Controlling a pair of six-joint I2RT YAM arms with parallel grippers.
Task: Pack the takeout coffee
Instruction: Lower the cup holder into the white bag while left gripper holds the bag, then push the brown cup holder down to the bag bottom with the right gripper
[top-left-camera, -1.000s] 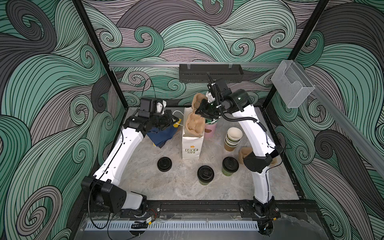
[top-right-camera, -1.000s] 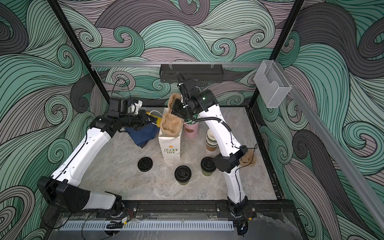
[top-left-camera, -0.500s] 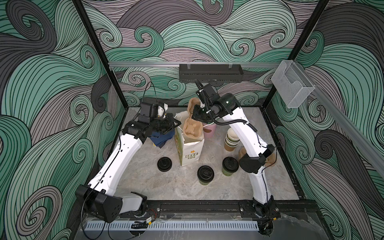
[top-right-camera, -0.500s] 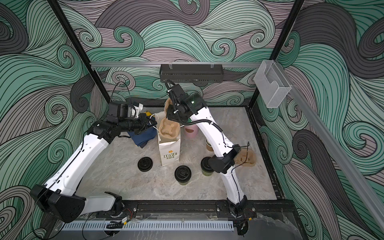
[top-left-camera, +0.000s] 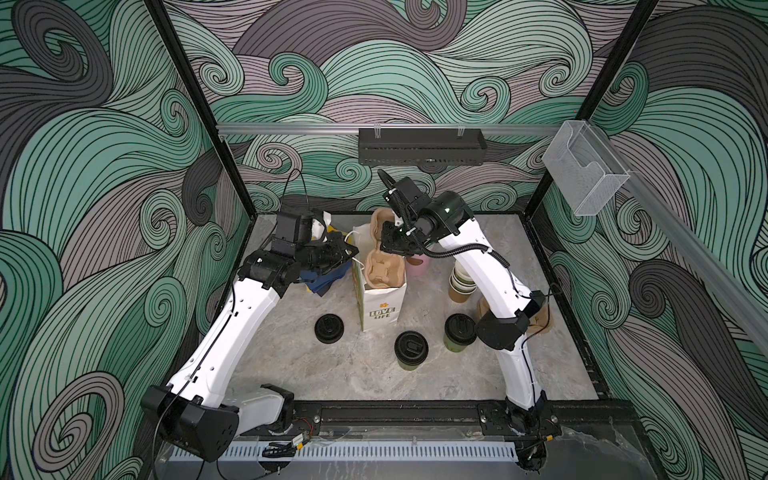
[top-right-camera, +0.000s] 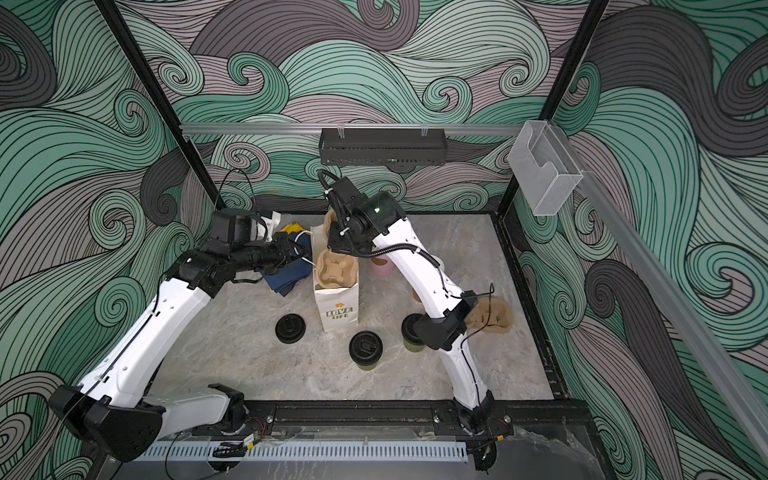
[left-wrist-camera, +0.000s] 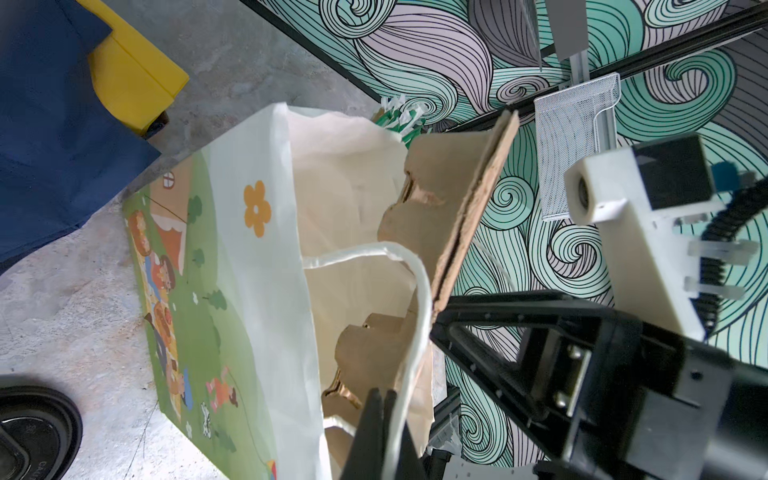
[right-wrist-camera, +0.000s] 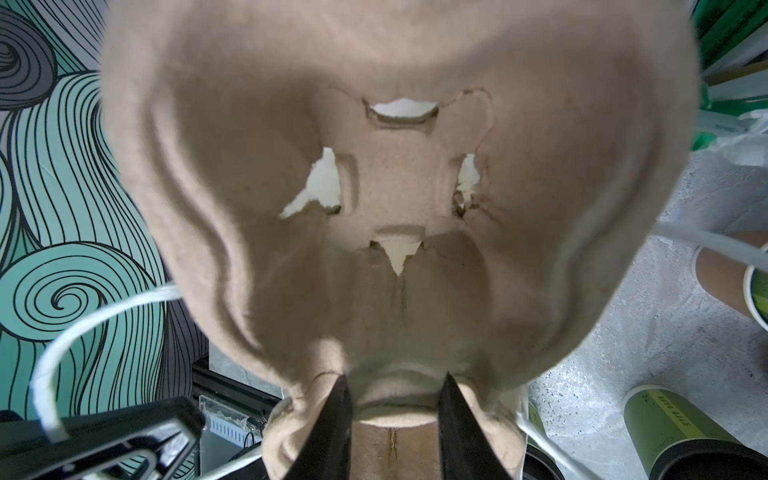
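While tray (right-wrist-camera: 395, 187) is half in bag (top-left-camera: 380, 299), step: lower it straight, mouth held wide.
Left gripper (left-wrist-camera: 384, 432): pinching handle (left-wrist-camera: 415, 282).
Right gripper (right-wrist-camera: 395, 399): clamped on tray's narrow middle.
Cups (top-left-camera: 411, 351) (top-left-camera: 459, 334): two, lidded, toward table (top-left-camera: 332, 374) front edge, outside bag.
Count: two trays (spare (top-right-camera: 492, 316), right edge), one bag, one loose lid (top-left-camera: 329, 328).

table (top-left-camera: 291, 374) marble | bag (top-left-camera: 382, 303); 2 lidded cups (top-left-camera: 410, 349) (top-left-camera: 459, 332); loose lid (top-left-camera: 329, 328); cup stack (top-left-camera: 461, 282); blue cloth (top-left-camera: 324, 280)
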